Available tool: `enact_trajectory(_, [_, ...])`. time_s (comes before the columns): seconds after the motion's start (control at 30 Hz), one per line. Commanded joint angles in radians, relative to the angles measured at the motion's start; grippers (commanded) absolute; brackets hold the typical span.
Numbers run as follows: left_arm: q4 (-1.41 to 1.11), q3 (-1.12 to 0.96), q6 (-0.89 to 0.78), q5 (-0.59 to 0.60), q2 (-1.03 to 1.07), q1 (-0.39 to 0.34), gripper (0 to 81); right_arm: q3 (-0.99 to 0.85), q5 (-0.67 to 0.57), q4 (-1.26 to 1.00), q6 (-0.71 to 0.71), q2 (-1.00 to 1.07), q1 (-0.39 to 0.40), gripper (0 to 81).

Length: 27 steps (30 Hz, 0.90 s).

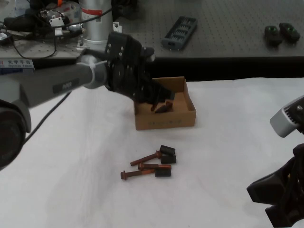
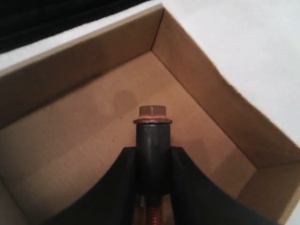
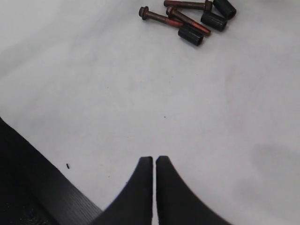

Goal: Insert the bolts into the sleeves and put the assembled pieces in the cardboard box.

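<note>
My left gripper (image 2: 153,152) is shut on an assembled piece: a black sleeve (image 2: 152,154) with a copper bolt through it, the hex head (image 2: 152,112) sticking out. It hangs inside the cardboard box (image 2: 211,93). From the high view the same gripper (image 1: 159,105) sits over the box (image 1: 164,123). Three loose bolts (image 1: 142,166) and three black sleeves (image 1: 167,159) lie in a cluster on the white cloth in front of the box. My right gripper (image 3: 153,161) is shut and empty, low over bare cloth, with the bolts (image 3: 159,18) and sleeves (image 3: 213,21) well ahead of it.
The right arm (image 1: 280,194) sits at the near right corner. Behind the cloth runs a dark bench with a black rack (image 1: 179,31), two black-and-green parts (image 1: 281,33), and cables and clutter (image 1: 47,21) at the back left.
</note>
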Motion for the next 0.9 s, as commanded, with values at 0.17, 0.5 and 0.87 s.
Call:
enact_trajectory(0.17, [-0.009, -0.020, 0.011, -0.018, 0.014, -0.001, 21.0, -0.003, -0.033, -0.009, 0.021, -0.010, 0.000, 1.9])
enact_trajectory(0.5, [-0.013, -0.020, 0.001, -0.044, -0.007, -0.001, 39.5, -0.003, -0.033, -0.009, 0.021, -0.010, 0.000, 1.9])
enact_trajectory(0.87, [0.103, -0.020, 0.003, 0.045, -0.203, -0.002, 0.8, -0.003, 0.005, 0.025, 0.021, -0.010, 0.000, 1.9])
